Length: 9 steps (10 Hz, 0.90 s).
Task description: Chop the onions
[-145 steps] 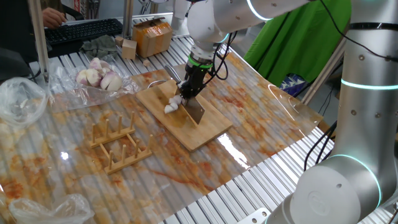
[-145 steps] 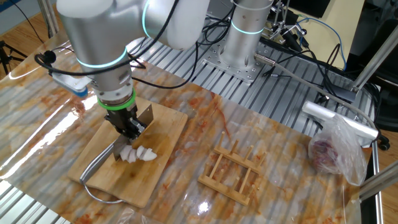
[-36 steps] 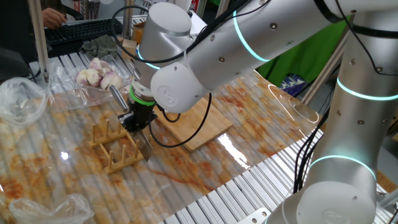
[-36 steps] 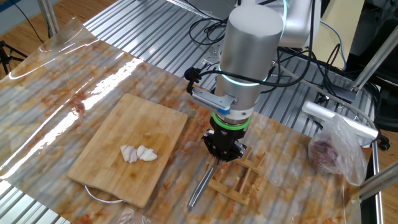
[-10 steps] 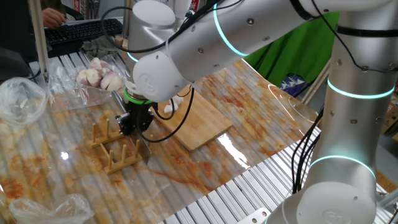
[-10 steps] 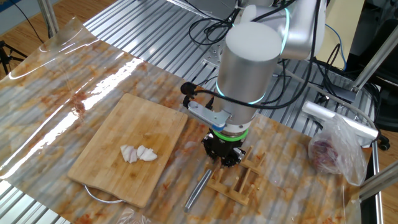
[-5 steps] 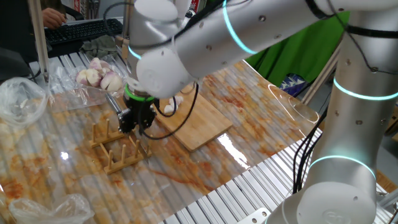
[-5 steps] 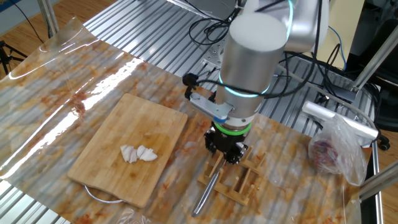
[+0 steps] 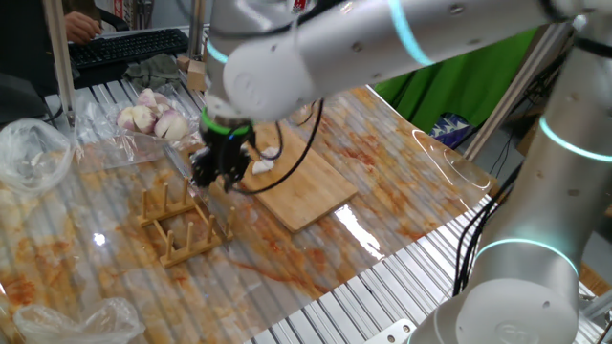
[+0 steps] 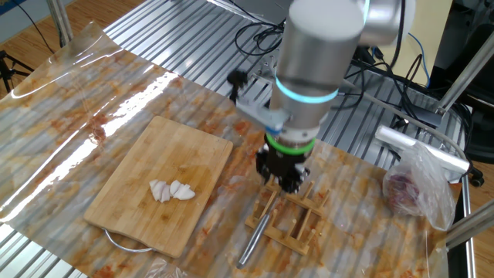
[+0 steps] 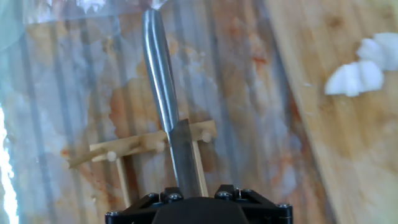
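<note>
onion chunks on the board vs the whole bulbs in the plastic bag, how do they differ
The onion chunks are small, pale white, irregular cut pieces; the whole bulbs are larger, round and pinkish-white. The chunks lie bare on the wooden board, while the bulbs sit uncut on clear plastic off the board, nearer the table's far edge. The chunks form one tight cluster of a few pieces; the bulbs form a looser pile. Both lie untouched, clear of the gripper.
</note>
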### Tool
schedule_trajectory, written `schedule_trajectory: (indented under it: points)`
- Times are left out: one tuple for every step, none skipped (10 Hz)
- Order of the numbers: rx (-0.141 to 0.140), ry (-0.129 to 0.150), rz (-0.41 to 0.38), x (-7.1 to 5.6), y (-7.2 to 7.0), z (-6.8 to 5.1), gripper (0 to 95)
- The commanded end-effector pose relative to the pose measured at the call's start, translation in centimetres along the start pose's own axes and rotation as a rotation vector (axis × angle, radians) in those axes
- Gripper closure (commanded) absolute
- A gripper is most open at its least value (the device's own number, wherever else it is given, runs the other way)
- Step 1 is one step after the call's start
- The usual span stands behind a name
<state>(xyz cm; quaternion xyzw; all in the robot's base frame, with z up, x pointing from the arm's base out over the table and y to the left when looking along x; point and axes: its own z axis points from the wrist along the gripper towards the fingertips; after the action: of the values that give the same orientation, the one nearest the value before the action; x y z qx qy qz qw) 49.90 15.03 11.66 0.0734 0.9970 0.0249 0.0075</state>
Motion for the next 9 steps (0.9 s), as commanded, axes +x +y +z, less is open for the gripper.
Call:
schedule_trajectory:
  points:
    - [-0.009,0.006,0.009,0.3,-0.7,-1.4,57.0]
    - [-0.009,0.006,0.007,0.3,-1.3,-2.3,57.0]
    - [-0.008,0.004,-0.004,0.1,-2.2,-2.8,57.0]
    - [-0.008,0.002,-0.018,-0.2,-3.0,-2.9,57.0]
    - [-0.008,-0.001,-0.045,-0.8,-4.5,-3.0,57.0]
    - [-0.009,-0.006,-0.067,-1.3,-5.8,-3.0,57.0]
    - [-0.008,-0.010,-0.090,-1.9,-7.0,-2.9,57.0]
    - [-0.010,-0.014,-0.113,-2.4,-8.1,-2.8,57.0]
    - [-0.010,-0.018,-0.128,-2.9,-8.7,-2.7,76.0]
